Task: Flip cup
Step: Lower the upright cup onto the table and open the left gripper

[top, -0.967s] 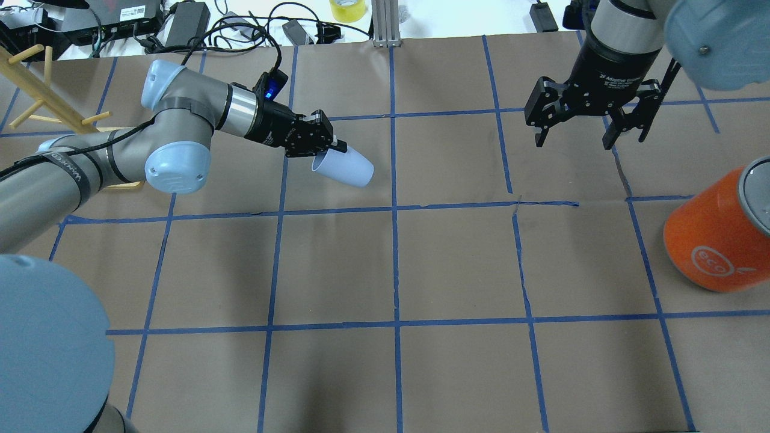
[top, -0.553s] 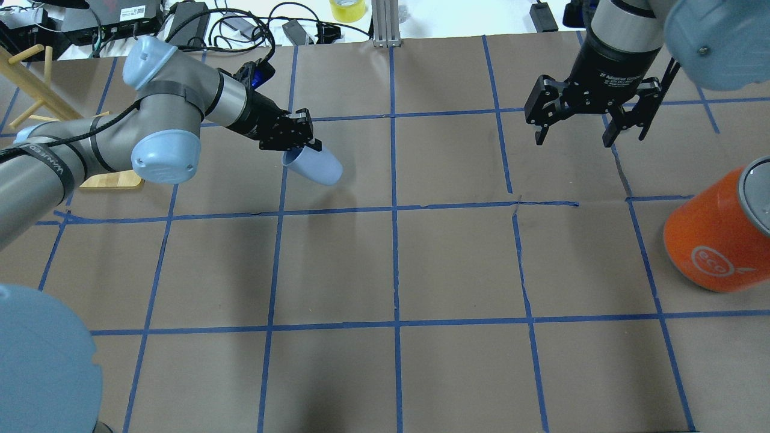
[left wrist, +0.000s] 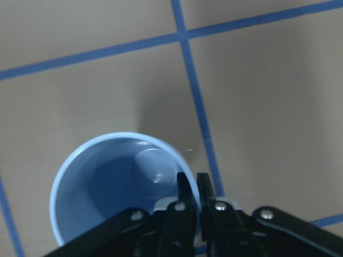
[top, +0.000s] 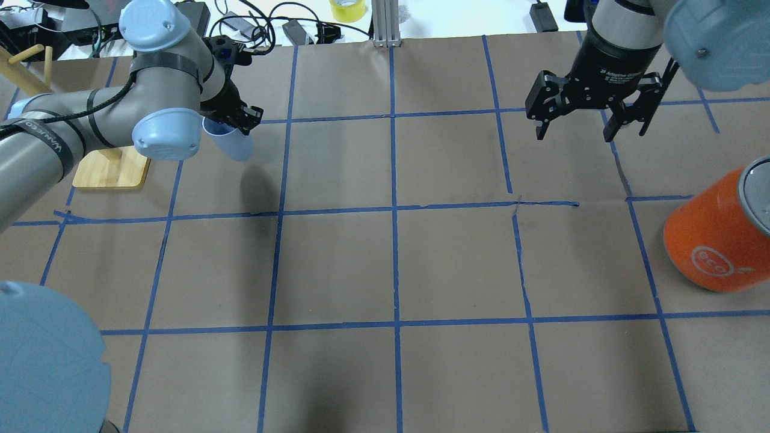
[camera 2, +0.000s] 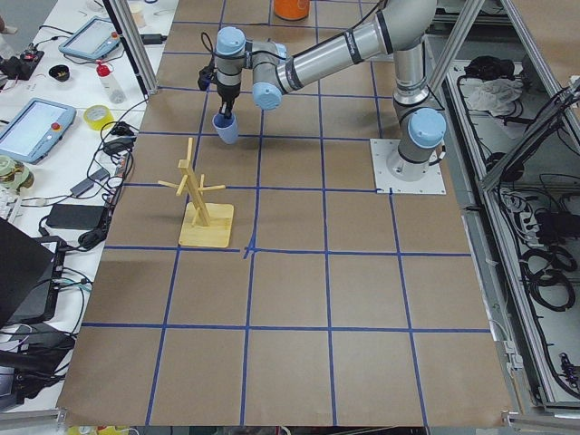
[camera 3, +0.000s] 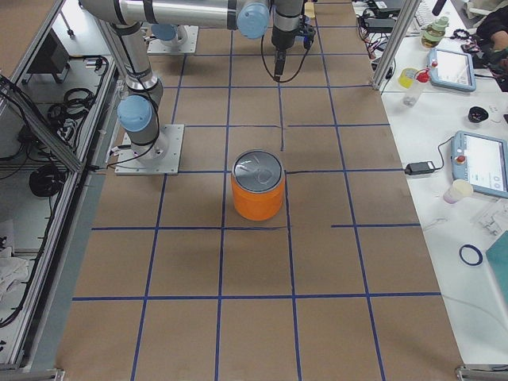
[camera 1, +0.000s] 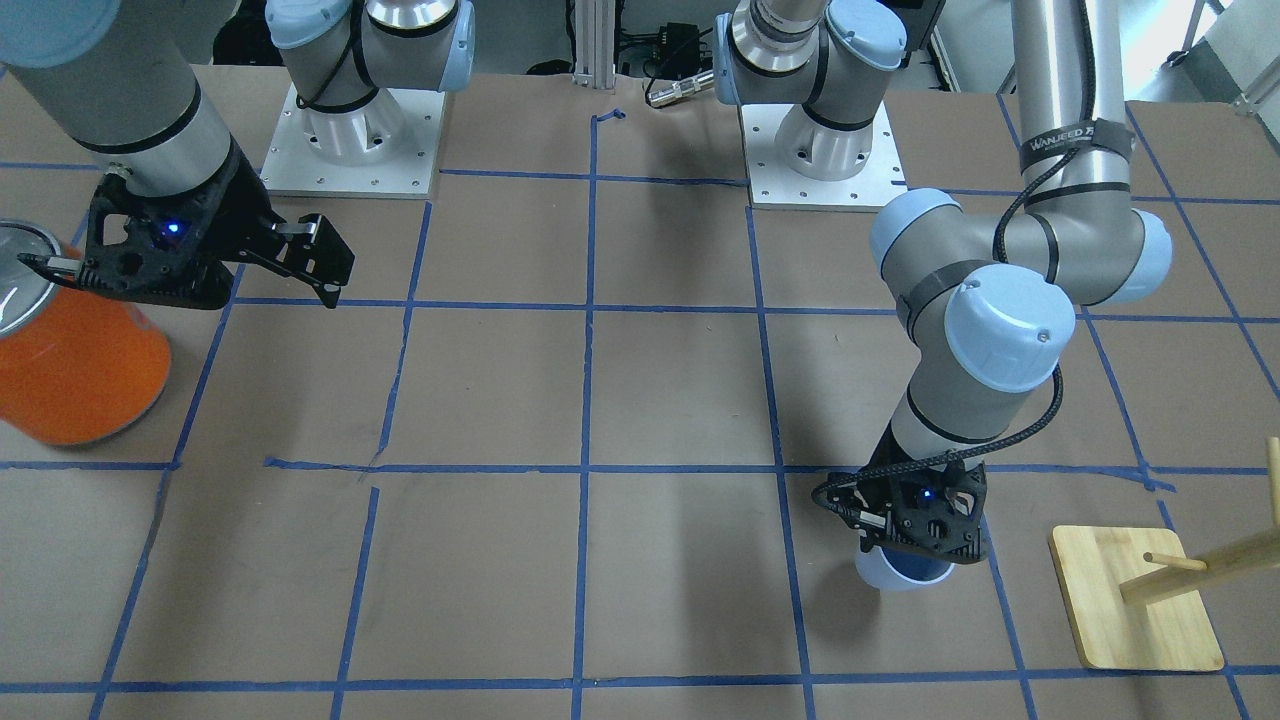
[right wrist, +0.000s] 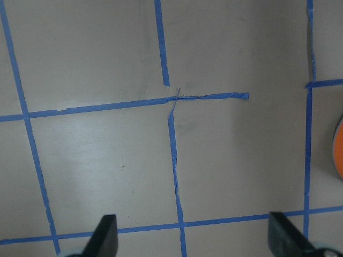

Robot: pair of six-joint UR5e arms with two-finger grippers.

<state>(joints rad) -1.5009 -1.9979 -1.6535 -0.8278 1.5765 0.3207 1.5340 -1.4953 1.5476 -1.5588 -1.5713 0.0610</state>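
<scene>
Pinching the rim of the small pale blue-lavender plastic cup (left wrist: pixel 115 184), the left gripper (left wrist: pixel 193 184) holds it mouth-up, axis nearly upright, at ten o'clock in the overhead view; the spread right gripper (right wrist: pixel 195 238) is far away.

Brown paper (top: pixel 337 264) with a blue tape grid (top: pixel 396 323) covers the table (camera 3: pixel 254 349); a white bench runs along one side of it.
</scene>
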